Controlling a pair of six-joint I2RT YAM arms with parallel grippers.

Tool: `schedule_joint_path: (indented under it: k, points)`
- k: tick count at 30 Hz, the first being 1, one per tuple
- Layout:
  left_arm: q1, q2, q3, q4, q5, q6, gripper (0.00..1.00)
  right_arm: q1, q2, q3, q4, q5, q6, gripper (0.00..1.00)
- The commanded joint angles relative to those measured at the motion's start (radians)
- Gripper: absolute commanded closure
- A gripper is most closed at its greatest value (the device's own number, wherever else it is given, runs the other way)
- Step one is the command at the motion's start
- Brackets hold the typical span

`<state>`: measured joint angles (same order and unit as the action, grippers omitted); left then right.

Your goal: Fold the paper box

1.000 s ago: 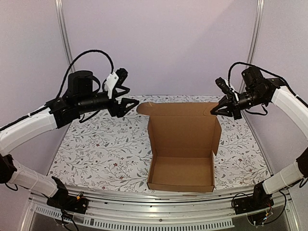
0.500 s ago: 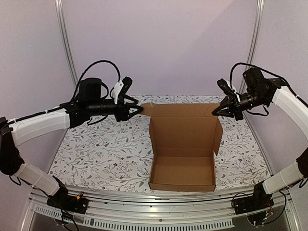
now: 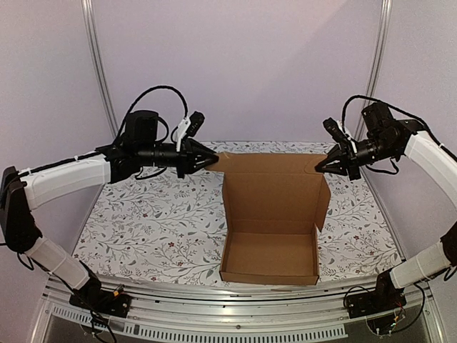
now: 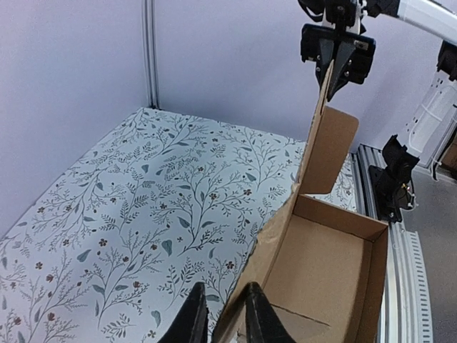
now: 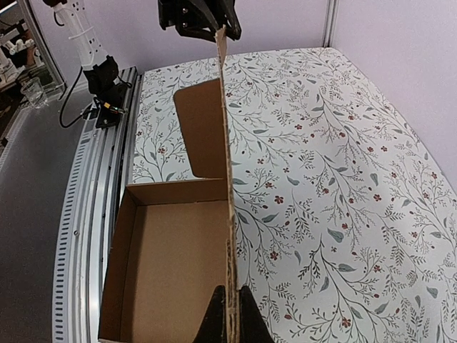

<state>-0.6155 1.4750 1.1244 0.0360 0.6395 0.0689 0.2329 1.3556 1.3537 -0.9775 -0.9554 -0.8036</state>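
Note:
The paper box is brown cardboard and stands on the flowered table with its tray open and its lid upright at the back. My left gripper is at the lid's top left corner flap. In the left wrist view the cardboard edge runs between the gripper fingers, which are closing on it. My right gripper is shut on the lid's top right corner. In the right wrist view its fingers pinch the thin lid edge.
The flowered table cover spreads to the left of the box and behind it. A metal rail runs along the near edge. Upright frame posts stand at the back corners against the plain walls.
My left arm has swung right to the lid's left corner, and its jaws are closing from wide open onto the flap. The right gripper and the box have stayed put.

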Motion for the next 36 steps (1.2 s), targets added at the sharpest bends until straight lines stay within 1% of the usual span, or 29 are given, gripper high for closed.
schedule_joint_path:
  k: [1,3,4,6,9,11,13,15,18,20,22,25,26,27,30,32,33,35,36]
  points:
    - [-0.040,0.028,0.037,-0.078,0.013,0.024,0.85,-0.001,-0.010,-0.019,0.010,0.029,0.033,1.00]
    - [-0.049,0.034,0.044,-0.096,-0.015,0.032,0.89,-0.001,-0.011,-0.020,0.021,0.036,0.042,1.00]
    - [-0.055,0.035,0.048,-0.098,-0.038,0.032,0.94,-0.002,-0.012,-0.026,0.033,0.041,0.059,1.00]
    - [-0.070,0.040,0.055,-0.093,-0.081,0.020,1.00,-0.002,-0.018,-0.040,0.063,0.044,0.084,1.00]
    - [-0.110,0.047,0.061,-0.054,-0.182,-0.016,1.00,-0.001,-0.032,-0.063,0.133,0.046,0.150,1.00]
    - [-0.152,0.055,0.070,0.011,-0.322,-0.056,1.00,-0.002,-0.039,-0.072,0.189,0.060,0.203,1.00]
    - [-0.198,0.076,0.097,0.030,-0.501,-0.120,1.00,0.000,-0.043,-0.076,0.217,0.068,0.266,1.00]
    - [-0.240,0.112,0.139,0.028,-0.657,-0.200,1.00,0.002,-0.044,-0.082,0.231,0.077,0.291,1.00]
    - [-0.282,0.163,0.204,0.002,-0.848,-0.310,1.00,0.013,-0.046,-0.091,0.239,0.092,0.298,1.00]
    - [-0.300,0.192,0.237,-0.006,-0.937,-0.385,1.00,0.017,-0.048,-0.095,0.242,0.098,0.300,1.00]
    - [-0.316,0.219,0.263,0.002,-0.969,-0.413,1.00,0.019,-0.050,-0.098,0.244,0.104,0.303,1.00]
    - [-0.326,0.239,0.313,-0.016,-0.936,-0.394,0.99,0.018,-0.054,-0.100,0.244,0.117,0.300,1.00]
    - [-0.326,0.237,0.325,-0.030,-0.916,-0.371,0.95,0.016,-0.056,-0.100,0.244,0.118,0.299,1.00]
    - [-0.326,0.228,0.336,-0.077,-0.895,-0.318,0.89,0.015,-0.057,-0.101,0.244,0.116,0.296,1.00]
    - [-0.320,0.161,0.332,-0.178,-0.807,-0.126,0.60,0.001,-0.058,-0.089,0.233,0.090,0.282,1.00]
    - [-0.315,0.081,0.280,-0.242,-0.743,0.038,0.46,-0.009,-0.058,-0.071,0.190,0.072,0.232,1.00]
    - [-0.310,0.035,0.234,-0.242,-0.740,0.090,0.38,-0.011,-0.056,-0.061,0.162,0.065,0.202,1.00]
    - [-0.284,-0.077,0.125,-0.200,-0.741,0.136,0.29,-0.023,-0.042,-0.032,0.096,0.033,0.108,1.00]
    - [-0.253,-0.129,0.081,-0.174,-0.712,0.131,0.27,-0.028,-0.032,-0.014,0.058,0.015,0.078,1.00]
